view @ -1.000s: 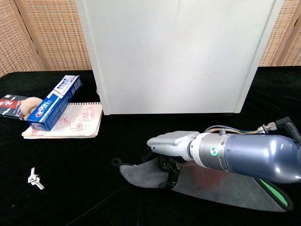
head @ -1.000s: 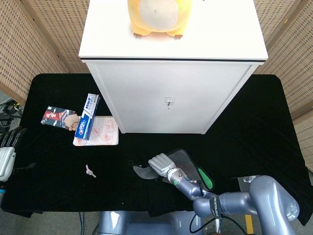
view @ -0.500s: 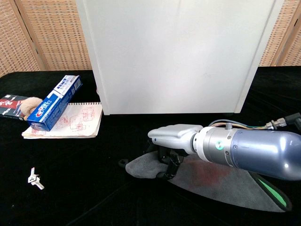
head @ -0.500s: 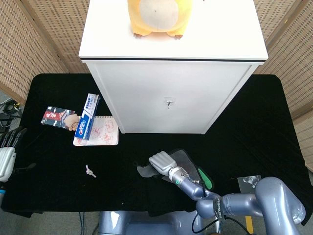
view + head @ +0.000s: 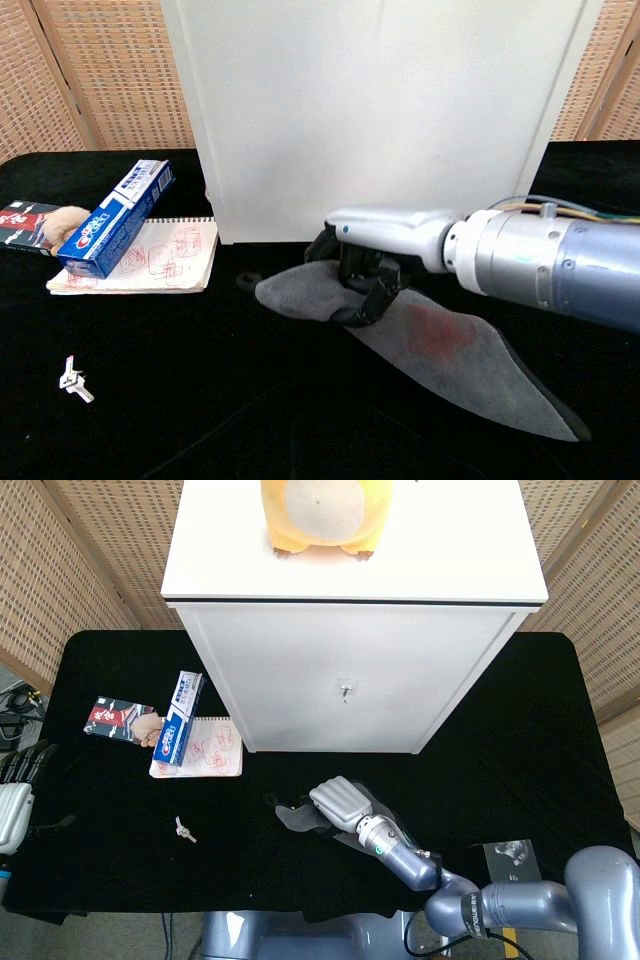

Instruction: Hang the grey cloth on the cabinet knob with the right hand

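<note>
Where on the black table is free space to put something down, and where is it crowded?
Free: the black table right of the white cabinet, and the strip between the keys and the grey cloth. Crowded: left of the cabinet, with toothpaste box, notebook and packet.

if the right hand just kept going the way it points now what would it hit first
Probably the white cabinet: the right hand, holding the grey cloth, points towards its front, nothing visible between. Depth is unclear, so it might pass its left corner.
</note>
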Controlling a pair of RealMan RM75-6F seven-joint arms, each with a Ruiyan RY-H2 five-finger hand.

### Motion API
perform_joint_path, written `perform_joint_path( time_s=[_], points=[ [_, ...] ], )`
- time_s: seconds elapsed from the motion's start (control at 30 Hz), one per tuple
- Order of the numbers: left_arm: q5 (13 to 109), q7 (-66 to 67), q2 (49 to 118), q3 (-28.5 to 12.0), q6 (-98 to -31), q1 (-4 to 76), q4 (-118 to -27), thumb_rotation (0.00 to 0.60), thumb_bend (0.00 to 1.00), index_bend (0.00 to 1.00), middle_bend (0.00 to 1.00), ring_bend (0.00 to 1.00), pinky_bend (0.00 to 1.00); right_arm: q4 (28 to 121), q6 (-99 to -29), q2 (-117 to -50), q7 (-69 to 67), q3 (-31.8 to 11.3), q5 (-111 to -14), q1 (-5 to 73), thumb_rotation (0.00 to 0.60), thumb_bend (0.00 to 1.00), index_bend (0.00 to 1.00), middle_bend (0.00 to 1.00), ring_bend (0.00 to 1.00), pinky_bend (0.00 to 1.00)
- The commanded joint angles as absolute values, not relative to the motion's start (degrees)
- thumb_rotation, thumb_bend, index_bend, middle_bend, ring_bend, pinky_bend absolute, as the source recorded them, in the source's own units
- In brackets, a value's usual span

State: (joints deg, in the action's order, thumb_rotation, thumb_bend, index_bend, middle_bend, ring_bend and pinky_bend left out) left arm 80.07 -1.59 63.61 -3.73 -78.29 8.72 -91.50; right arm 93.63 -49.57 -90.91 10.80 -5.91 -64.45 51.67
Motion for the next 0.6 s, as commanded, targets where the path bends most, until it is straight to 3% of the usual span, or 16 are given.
perform_joint_path(
  time_s=[0.03, 0.4, 0.6],
  points=[
    [80.2, -1.6, 63.5, -3.7, -78.5, 8.7, -91.6, 0.6, 0.0, 0.0, 0.0, 0.0, 0.0, 97.1, -55.2, -86.1, 5.9, -6.6, -72.0, 48.1, 0.6, 0.74, 0.77, 1.0, 1.0, 1.0],
    [80.4, -1.5, 63.3, -3.7, -78.7, 8.6, -92.1, 0.6, 0.0, 0.0, 0.0, 0.0, 0.0, 98.4, -71.4, -80.1, 8.1, -8.2, -85.5, 42.1, 0.6, 0.77, 0.79, 1.0, 1.0, 1.0],
    [80.3, -1.3, 63.3, -3.8, -78.7, 8.7, -92.2, 0.6, 0.0, 0.0, 0.0, 0.0, 0.0, 99.1, -75.6, -76.6, 14.2, -8.7, -89.9, 40.4, 0.6, 0.79, 0.79, 1.0, 1.0, 1.0]
  ],
)
